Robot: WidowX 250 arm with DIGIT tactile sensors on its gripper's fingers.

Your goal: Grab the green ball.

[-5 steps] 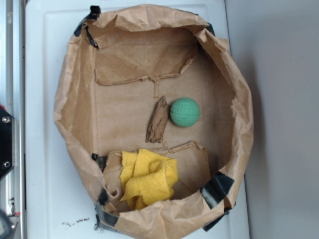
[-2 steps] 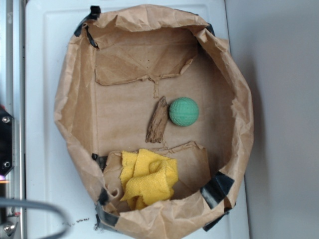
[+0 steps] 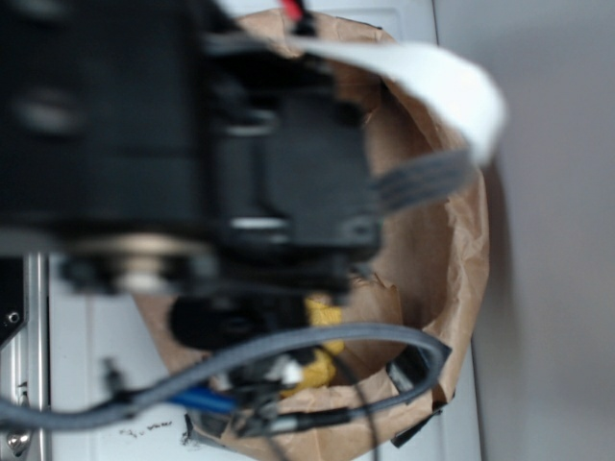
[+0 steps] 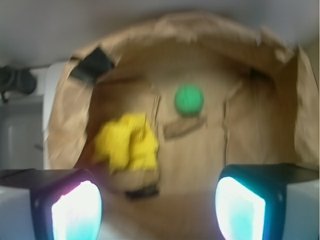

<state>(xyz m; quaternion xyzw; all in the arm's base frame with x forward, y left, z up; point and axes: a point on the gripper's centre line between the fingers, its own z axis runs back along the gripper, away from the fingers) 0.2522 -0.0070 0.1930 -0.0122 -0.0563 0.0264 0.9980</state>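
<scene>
From my exterior view the arm (image 3: 192, 144) fills most of the frame, a dark blurred mass over the brown paper bag (image 3: 461, 240), with grey cables (image 3: 288, 351) looping across the near side. It hides the bag floor, so I get no ball there, only a scrap of the yellow cloth (image 3: 322, 315) under the arm.

Wrist view is soft with blur but usable. The green ball (image 4: 189, 99) sits on the bag floor (image 4: 200, 150), toward the far middle, a little right of centre. Just below it lies the brown wood piece (image 4: 184, 127), close to the ball (touching or not, I can't tell at this blur). The yellow cloth (image 4: 127, 142) is bunched to the left, apart from the ball and nearer the camera. Black tape (image 4: 91, 64) marks the bag rim at far left.

The gripper (image 4: 157, 210) shows as two fingers (image 4: 75, 210) at the bottom corners of the wrist frame, jaws spread wide, nothing between them. The ball is well beyond the fingertips, uncontacted.
</scene>
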